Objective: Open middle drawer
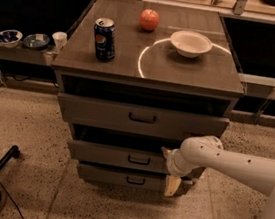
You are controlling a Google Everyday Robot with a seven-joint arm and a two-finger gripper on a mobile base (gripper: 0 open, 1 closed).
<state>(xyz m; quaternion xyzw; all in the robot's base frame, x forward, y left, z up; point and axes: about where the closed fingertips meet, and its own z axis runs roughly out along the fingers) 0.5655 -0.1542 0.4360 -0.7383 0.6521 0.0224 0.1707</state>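
Grey-brown wooden middle drawer [102,154] — pale gripper [170,162] right of its black bar handle [138,159]. We cannot tell its grip; off-centre, it may slip.

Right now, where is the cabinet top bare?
Bare: the front strip of the cabinet top, ahead of the can and bowl, and the patch between them. Crowded: the back, by apple and bowl. The gripper is down at the right end of the middle drawer.
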